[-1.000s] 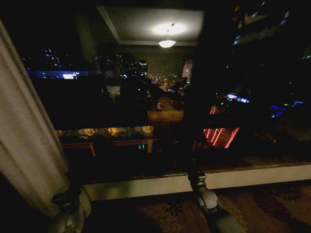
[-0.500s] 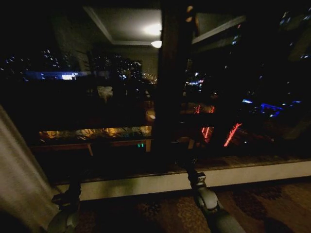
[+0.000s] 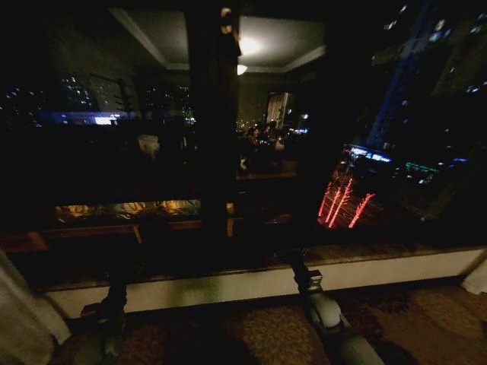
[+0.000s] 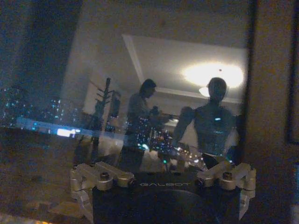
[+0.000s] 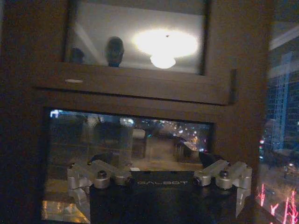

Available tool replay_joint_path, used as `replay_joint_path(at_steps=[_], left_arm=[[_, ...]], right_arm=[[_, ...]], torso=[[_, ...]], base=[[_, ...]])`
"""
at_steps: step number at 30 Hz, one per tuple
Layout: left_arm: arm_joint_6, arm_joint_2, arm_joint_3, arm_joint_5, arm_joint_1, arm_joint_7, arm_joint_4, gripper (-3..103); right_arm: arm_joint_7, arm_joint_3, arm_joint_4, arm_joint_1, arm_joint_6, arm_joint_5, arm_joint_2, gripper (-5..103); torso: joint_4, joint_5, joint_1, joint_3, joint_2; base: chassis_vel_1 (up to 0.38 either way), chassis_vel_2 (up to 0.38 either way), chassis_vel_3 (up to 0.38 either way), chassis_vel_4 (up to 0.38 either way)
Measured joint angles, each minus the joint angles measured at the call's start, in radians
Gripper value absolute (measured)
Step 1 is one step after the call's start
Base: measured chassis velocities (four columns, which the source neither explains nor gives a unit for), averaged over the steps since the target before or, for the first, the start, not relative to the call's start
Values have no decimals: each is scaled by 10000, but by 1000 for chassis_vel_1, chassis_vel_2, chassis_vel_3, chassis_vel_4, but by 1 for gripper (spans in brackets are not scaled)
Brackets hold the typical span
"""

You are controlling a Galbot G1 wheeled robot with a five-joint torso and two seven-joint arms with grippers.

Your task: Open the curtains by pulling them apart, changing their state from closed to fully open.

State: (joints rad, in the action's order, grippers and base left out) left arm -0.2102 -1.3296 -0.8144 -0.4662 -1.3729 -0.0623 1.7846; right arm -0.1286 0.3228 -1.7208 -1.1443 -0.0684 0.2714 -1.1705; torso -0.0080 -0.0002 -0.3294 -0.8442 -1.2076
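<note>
Jaws spread wide, empty: left gripper (image 4: 163,198) and right gripper (image 5: 159,196), both facing dark window glass (image 3: 99,175); sheer cream-white pleated curtains (image 3: 19,327) outboard.

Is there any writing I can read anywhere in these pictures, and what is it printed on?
"GALBOT": on the dark body of the left tool.
"GALBOT": on the dark body of the right tool.

Curtains (image 3: 19,327): you see pale cream, faint vertical pleats.
Carpet (image 3: 259,334): brown with lighter floral motifs.
Sill (image 3: 228,285): off-white.
Window frame (image 5: 140,88): dark brown.
</note>
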Motion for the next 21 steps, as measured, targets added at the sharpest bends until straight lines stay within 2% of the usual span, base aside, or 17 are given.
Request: replay_joint_path(at_steps=[21], left_arm=[[-1, 0, 0, 0, 0, 0, 0, 100]], right_arm=[[0, 0, 0, 0, 0, 0, 1, 100]], torso=[[0, 3, -1, -1, 1]], base=[[-352, -350, 354, 349]])
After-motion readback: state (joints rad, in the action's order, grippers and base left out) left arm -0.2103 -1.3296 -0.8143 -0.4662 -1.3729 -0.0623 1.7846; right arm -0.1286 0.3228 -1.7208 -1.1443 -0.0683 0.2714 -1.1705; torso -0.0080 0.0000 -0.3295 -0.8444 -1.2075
